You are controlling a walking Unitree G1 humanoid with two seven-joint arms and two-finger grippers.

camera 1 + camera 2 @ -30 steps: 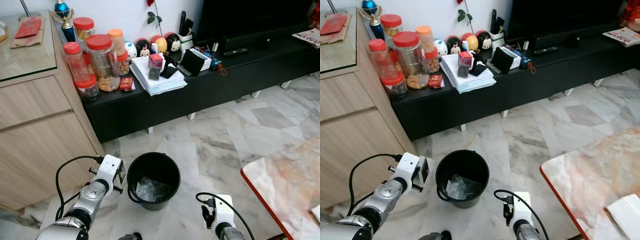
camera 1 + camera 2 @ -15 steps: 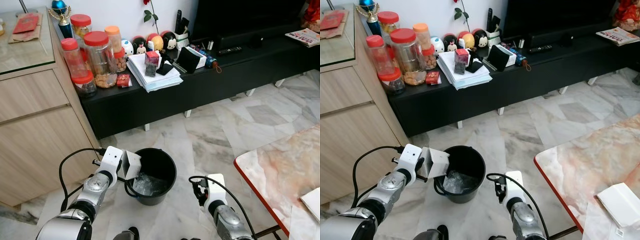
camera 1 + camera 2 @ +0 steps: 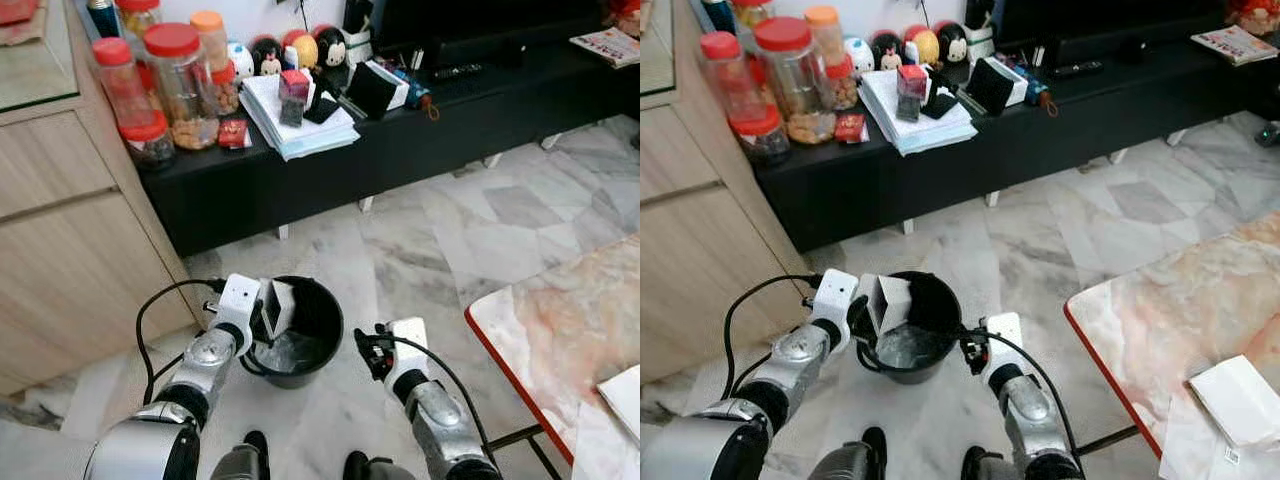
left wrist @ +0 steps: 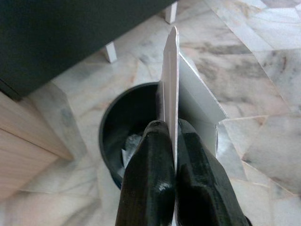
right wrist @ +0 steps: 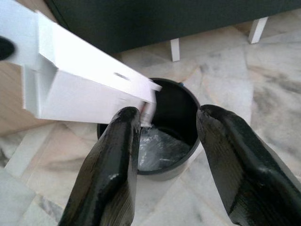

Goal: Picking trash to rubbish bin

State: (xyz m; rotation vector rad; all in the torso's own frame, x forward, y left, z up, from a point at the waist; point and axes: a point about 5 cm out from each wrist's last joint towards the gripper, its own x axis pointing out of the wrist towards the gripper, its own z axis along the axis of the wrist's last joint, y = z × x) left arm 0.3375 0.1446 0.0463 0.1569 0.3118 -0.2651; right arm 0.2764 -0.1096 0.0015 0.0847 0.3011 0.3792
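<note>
Even, bright indoor light in head views; no harsh glare. Marble floor shows soft sheen, faint shadows under black TV bench. Bucket interior dark, plastic liner catching dull highlights. Slight softness across both eye views. Left wrist view: fingers close, blurred, glossy highlight; white card bright. Right wrist view: fingers out of focus, white box near overexposed.

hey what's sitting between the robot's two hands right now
The black rubbish bin stands between them in the left eye view. The left hand holds a white box over its rim; the right hand is open beside it.
</note>
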